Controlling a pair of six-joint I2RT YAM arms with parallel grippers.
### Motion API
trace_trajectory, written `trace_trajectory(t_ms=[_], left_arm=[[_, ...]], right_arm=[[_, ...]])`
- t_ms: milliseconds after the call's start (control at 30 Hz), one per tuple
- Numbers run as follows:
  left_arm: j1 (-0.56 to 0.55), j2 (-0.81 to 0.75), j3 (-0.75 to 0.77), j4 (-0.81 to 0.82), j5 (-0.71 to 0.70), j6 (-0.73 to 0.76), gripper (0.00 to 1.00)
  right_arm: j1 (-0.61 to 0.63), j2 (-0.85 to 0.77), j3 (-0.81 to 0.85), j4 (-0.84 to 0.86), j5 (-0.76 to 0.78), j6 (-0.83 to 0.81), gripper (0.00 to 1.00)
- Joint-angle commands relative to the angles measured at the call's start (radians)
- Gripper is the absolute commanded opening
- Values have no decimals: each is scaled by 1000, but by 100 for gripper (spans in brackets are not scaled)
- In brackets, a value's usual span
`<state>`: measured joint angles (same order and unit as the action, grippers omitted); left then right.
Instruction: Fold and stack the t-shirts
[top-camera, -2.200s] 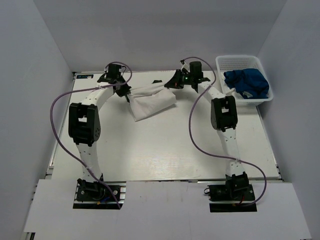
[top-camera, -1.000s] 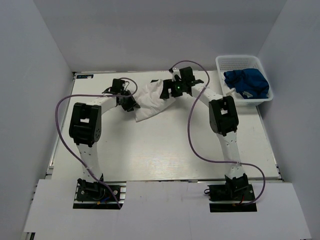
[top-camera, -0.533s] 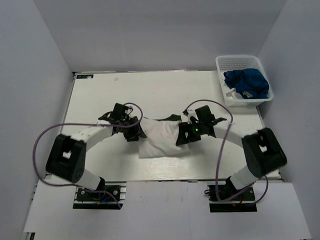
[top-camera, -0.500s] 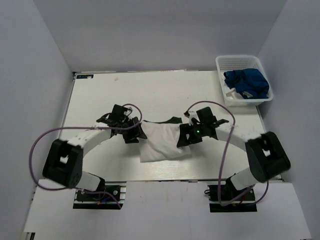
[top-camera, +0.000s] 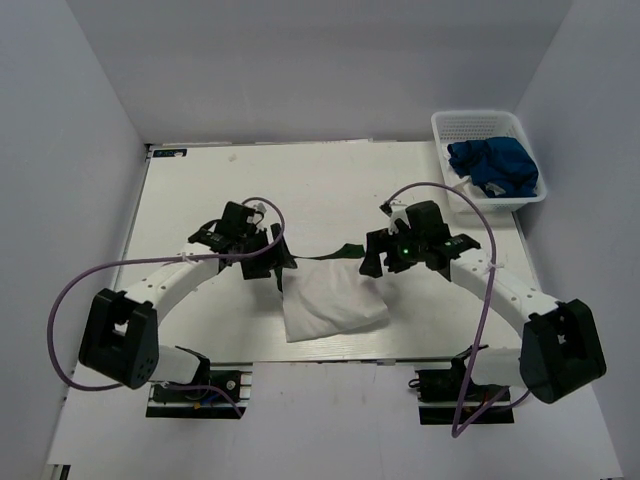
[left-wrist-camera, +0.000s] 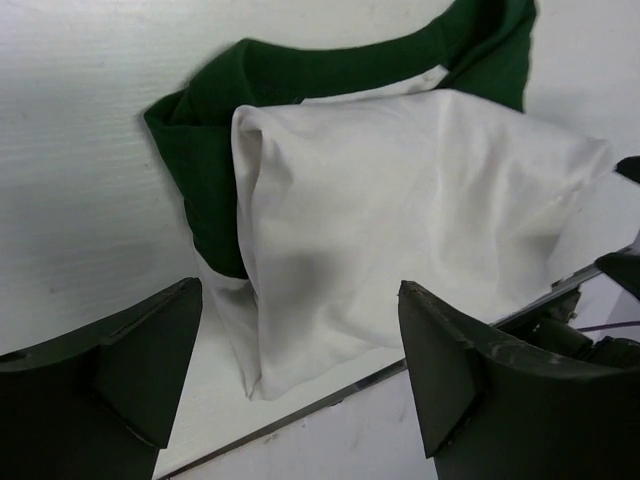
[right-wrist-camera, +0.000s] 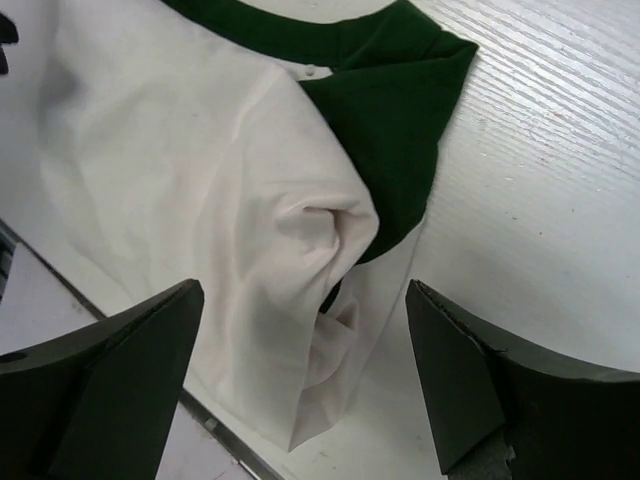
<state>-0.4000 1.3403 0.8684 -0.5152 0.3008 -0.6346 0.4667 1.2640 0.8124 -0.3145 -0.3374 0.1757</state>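
Note:
A folded white t-shirt with dark green sleeves lies flat near the table's front edge, between the two arms. My left gripper hovers open at its left corner and holds nothing. My right gripper hovers open at its right corner, also with nothing in it. In the left wrist view the white fold and a green sleeve lie beyond the spread left gripper. The right wrist view shows the shirt and green sleeve below the open right gripper. A royal blue t-shirt is bunched in the basket.
The white mesh basket stands at the table's far right corner. The metal front edge of the table runs just in front of the folded shirt's lower hem. White walls enclose the table on three sides.
Both arms brought the folded shirt from the far side of the table to the front edge. Both grippers have let go of it and drawn back slightly.

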Motion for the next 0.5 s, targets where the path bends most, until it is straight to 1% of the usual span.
trace_trajectory(t_ms=[0,33,100,133,167,267,300,333,367,400,467], left_arm=[[-22,20,-18,36,21,26,87],[-22,37,-19,46,21,26,85],[-34,51,-6,81,46,26,81],[-34,51,-6,101,57,10,78],[-43,62,-6,139,67,1,74],[-43,85,-6,155,67,-23,44],[-43,85,-6,155,67,-33,29],[-43,85,-6,164,67,-33,22],[-43,85,-6,164,58,-33,15],[-43,71,-6,164,58,-33,0],[-43,36,-6,164,48,-33,0]], right_arm=[[3,52,41,18,52,-36,87],[1,90,50,29,43,-45,85],[4,141,68,54,8,-48,76],[1,152,77,70,-5,-47,72],[1,161,82,78,-35,-42,65],[1,198,94,121,-83,-24,49],[1,205,93,126,-87,-19,29],[1,209,97,133,-98,-16,20],[1,204,108,127,-121,-15,12],[1,195,108,129,-133,-10,0],[1,138,103,134,-152,1,0]])
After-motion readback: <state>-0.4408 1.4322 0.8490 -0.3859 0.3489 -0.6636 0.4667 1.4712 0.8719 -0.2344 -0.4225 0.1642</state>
